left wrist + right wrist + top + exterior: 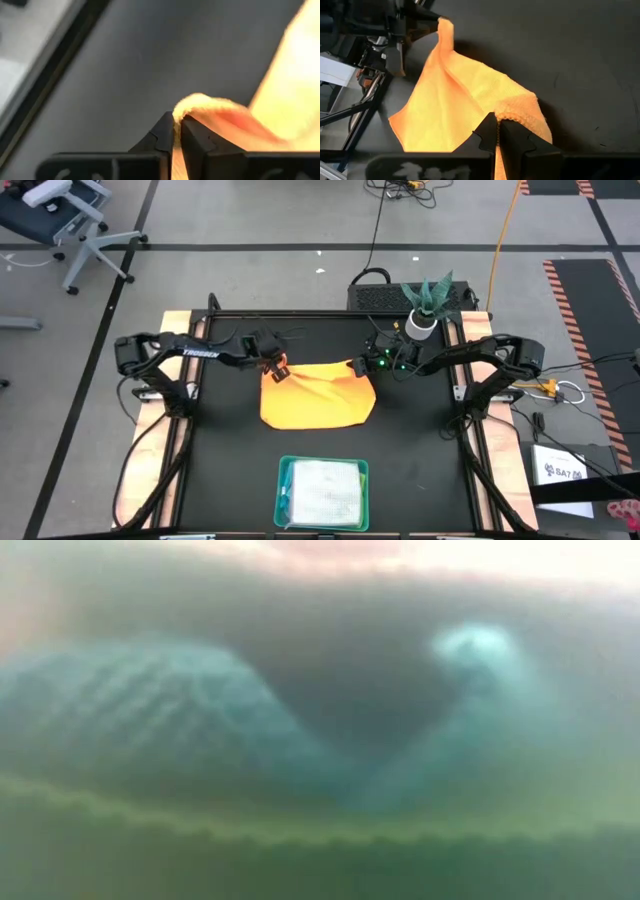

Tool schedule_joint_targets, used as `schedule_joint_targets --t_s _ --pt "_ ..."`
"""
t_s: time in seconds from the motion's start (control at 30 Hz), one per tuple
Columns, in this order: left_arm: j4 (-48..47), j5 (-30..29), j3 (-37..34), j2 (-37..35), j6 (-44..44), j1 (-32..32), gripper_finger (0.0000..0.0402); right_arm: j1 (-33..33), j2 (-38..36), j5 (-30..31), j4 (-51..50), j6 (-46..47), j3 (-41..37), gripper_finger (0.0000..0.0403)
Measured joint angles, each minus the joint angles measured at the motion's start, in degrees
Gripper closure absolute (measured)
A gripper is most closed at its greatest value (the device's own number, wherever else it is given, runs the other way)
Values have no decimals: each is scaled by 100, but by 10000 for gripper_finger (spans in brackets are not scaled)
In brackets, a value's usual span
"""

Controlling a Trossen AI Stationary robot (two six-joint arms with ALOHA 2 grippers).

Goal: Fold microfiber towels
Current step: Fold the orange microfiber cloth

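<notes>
A yellow-orange microfiber towel point(316, 398) lies spread in the middle of the black table. Its near part rests on the table and its far edge is raised at both corners. My left gripper point(275, 373) is shut on the far left corner and my right gripper point(362, 366) is shut on the far right corner. In the right wrist view the far edge point(470, 65) sags slack between the two holds. A pale towel point(325, 495) lies folded in the teal tray point(284, 480) near the front edge. My left gripper pinches the towel's far left corner point(196, 106) between its two fingers, and a small tuft stands up past the fingertips. The fingers slant down from the table's left side. The corner is lifted while the cloth below trails to the table. My right gripper pinches the towel's far right corner point(517, 114) between its two fingers, where the cloth bunches into a thick roll. The fingers come at it from the table's right, slanting a little down. The corner is raised, and the rest of the towel slopes away onto the table.
A potted plant point(425, 315) stands at the far right of the table, just behind my right arm. The tray sits in front of the towel, with a strip of bare black table point(230, 470) between and beside them. The low view shows only a blurred teal-green surface.
</notes>
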Motion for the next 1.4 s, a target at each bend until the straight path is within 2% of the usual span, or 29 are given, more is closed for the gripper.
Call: schedule_joint_targets --t_s 0.27,0.6,0.77,0.9,1.03,1.2,1.3,1.4 --pt "-53 -528 11 -99 165 227 320 1 0 -2 -8 73 0 399" --pt "-483 173 17 -141 -83 207 316 0 0 -3 -31 142 0 399" --pt "-606 195 27 -141 -188 211 316 1 0 -21 -34 142 0 401" --pt "-932 123 435 -141 -1 222 316 1 0 -151 -32 162 0 401" --pt "-1328 -275 1042 -144 323 312 316 1 0 -149 -31 162 0 402" --pt "-1297 -313 1143 -143 559 631 316 -1 0 -144 -32 147 0 402" --pt "-1481 -34 1130 -128 262 750 316 -1 0 -75 -33 140 0 402" --pt "-1801 629 1130 -128 -126 629 316 -12 0 198 -26 233 0 402"
